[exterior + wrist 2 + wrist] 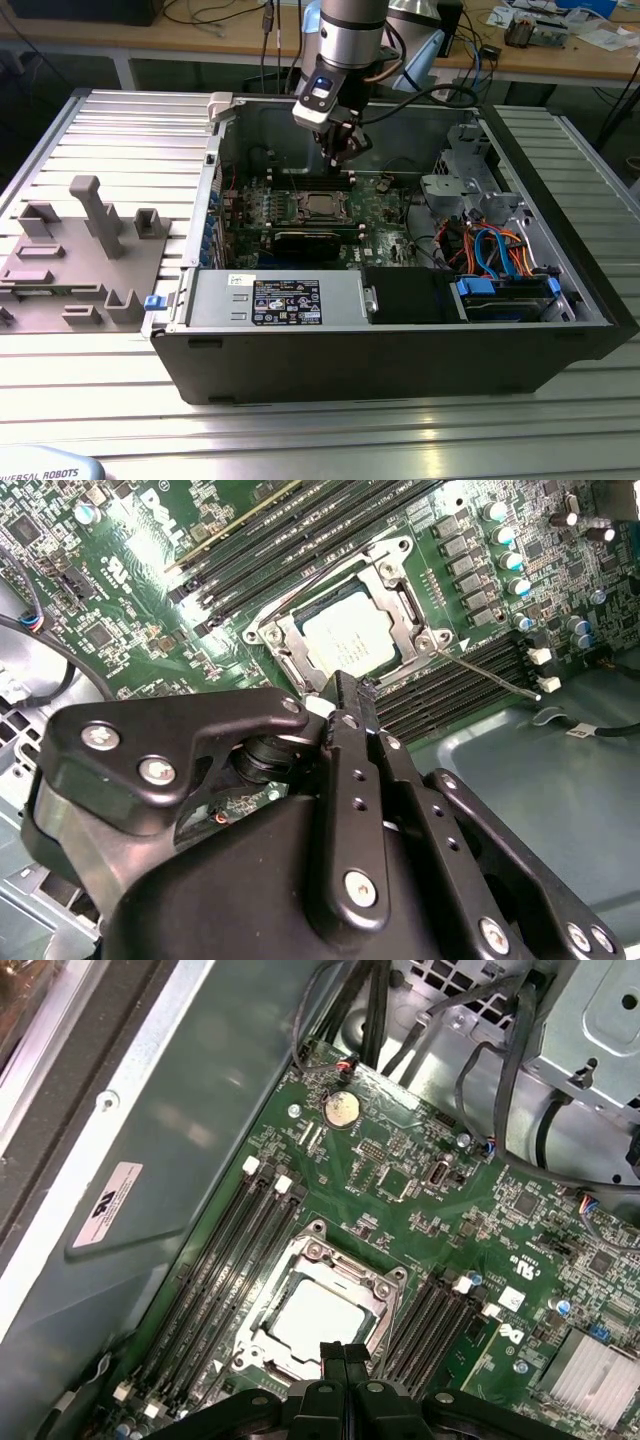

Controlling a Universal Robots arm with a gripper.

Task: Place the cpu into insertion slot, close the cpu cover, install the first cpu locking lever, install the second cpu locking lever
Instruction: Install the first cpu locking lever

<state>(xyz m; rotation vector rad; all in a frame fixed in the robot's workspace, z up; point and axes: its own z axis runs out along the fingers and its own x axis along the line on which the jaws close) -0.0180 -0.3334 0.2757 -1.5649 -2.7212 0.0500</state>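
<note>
CPU (315, 1318) lies seated under the shut cover (345, 1270). Fingers (327, 1360) clenched, empty, just above the cover's edge. Lever (490, 672) juts free beside the cover; probably best pushed down squarely, without slipping off.

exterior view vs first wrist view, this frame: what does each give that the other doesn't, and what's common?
Exterior view adds the whole computer case, the power supply at its front, blue cables and a grey fixture block at the exterior view's left. First wrist view adds board detail: a coin battery, a finned heat sink, a white sticker on the case wall. Shared: the cpu framed by the metal cover, memory slots alongside, gripper close over it.
</note>
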